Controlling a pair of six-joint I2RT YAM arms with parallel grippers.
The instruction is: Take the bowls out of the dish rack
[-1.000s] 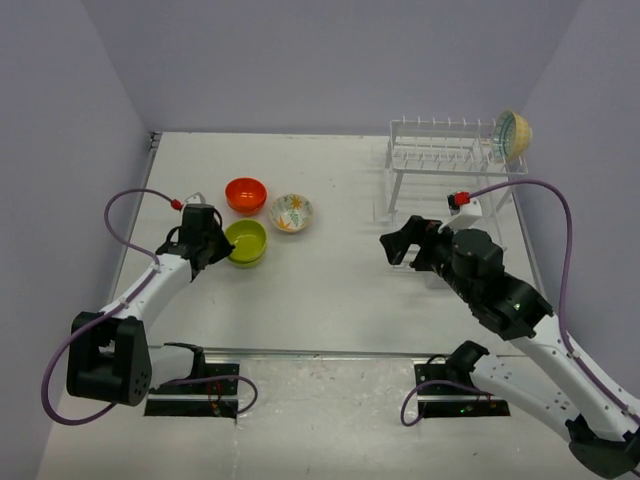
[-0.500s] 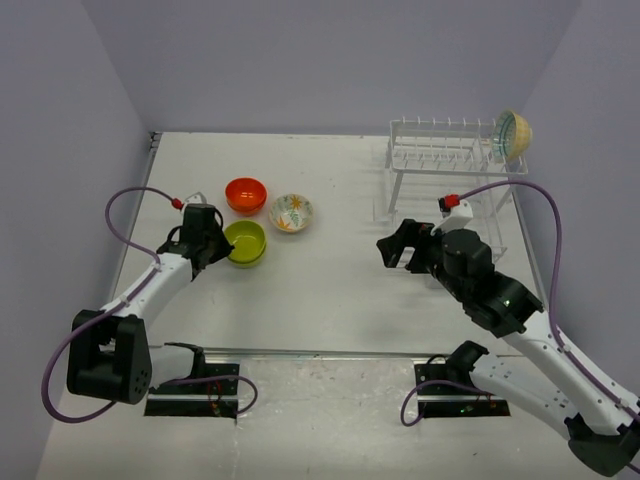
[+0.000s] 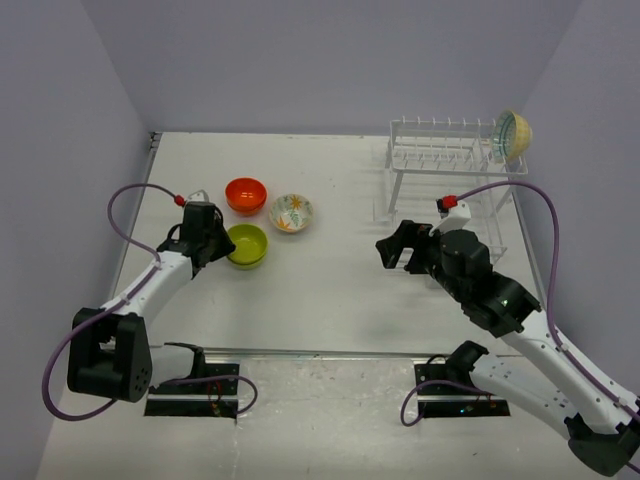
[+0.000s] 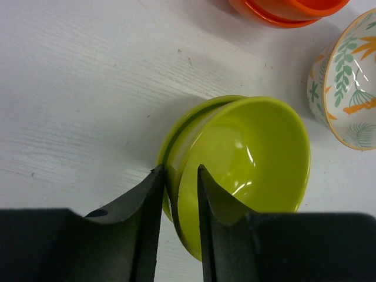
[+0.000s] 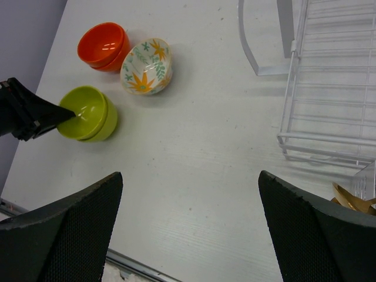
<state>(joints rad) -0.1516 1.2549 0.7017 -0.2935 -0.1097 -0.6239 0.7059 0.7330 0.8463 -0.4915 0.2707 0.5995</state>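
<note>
Only the beige bowl point(image 3: 514, 134) is left on the dish rack point(image 3: 450, 160). Left gripper point(image 4: 179, 176) opens around a green bowl's rim; right gripper point(image 3: 398, 246) gapes empty.

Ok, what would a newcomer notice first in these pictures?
On the left of the white table, the left end effector opens around the rim of a glossy lime green bowl nested in another, beside stacked glossy orange bowls and a white floral bowl. Far right, one beige bowl stands on edge atop the white wire dish rack.
</note>
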